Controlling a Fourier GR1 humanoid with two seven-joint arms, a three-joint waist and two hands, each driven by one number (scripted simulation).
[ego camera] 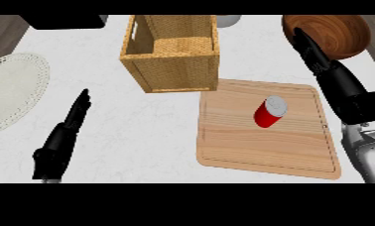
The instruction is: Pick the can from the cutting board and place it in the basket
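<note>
A red can (270, 112) with a silver top stands upright near the middle of the wooden cutting board (242, 145). The woven basket (176, 69) sits just behind the board's left corner, open side up. My right hand (333, 79) stretches along the board's right edge, fingers straight and pointing away, to the right of the can and apart from it. Far to the left, my left hand (62, 138) lies on the white counter with straight fingers, holding nothing.
A dark wooden bowl (333, 34) stands at the back right, behind my right hand. A pale round placemat (18, 88) lies at the left edge. A black object (62, 21) sits at the back left, and a grey object (228, 20) shows behind the basket.
</note>
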